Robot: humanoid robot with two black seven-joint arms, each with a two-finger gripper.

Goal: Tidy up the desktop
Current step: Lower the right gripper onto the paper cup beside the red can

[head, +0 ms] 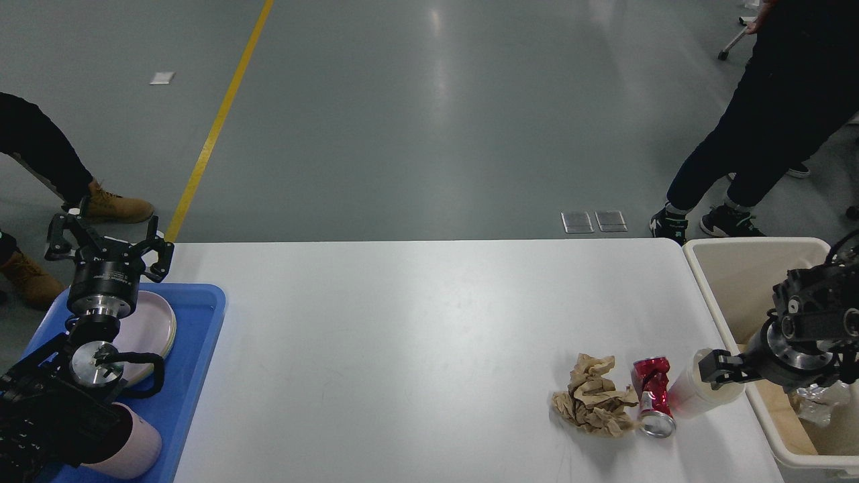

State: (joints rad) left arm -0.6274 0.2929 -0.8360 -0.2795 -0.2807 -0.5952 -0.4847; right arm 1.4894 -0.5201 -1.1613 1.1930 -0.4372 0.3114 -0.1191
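Right tool (719, 370) hides the cup's (688, 397) rim, grip unclear; left tool (107, 245) spread.

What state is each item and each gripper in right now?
paper cup: standing upright, right gripper at its rim
red can: crushed, lying down
brown paper: crumpled
cream bin: open, holding trash
blue tray: holds a plate and a pink cup
left gripper: open, empty
right gripper: grip unclear
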